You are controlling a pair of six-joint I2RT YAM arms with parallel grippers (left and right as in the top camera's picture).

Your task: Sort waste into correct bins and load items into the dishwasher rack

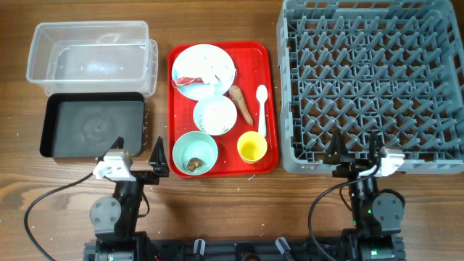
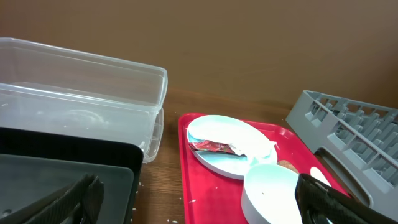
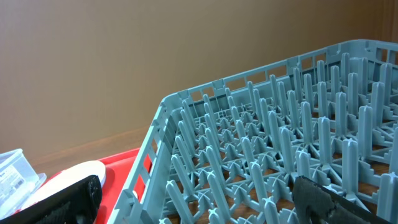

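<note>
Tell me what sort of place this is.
Probably a robot test bench staged as a dish-clearing station: a grey plastic peg-grid dishwasher rack, a flat red serving tray carrying a littered pale blue round plate, and a clear plastic rectangular tub on a wooden table.

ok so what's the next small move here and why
I'd probably reach the left gripper forward to the crumpled paper on the blue plate: the gripper is open and empty, it's the arm nearer the red tray, and the plate likely shouldn't go into the rack with waste on it.
</note>
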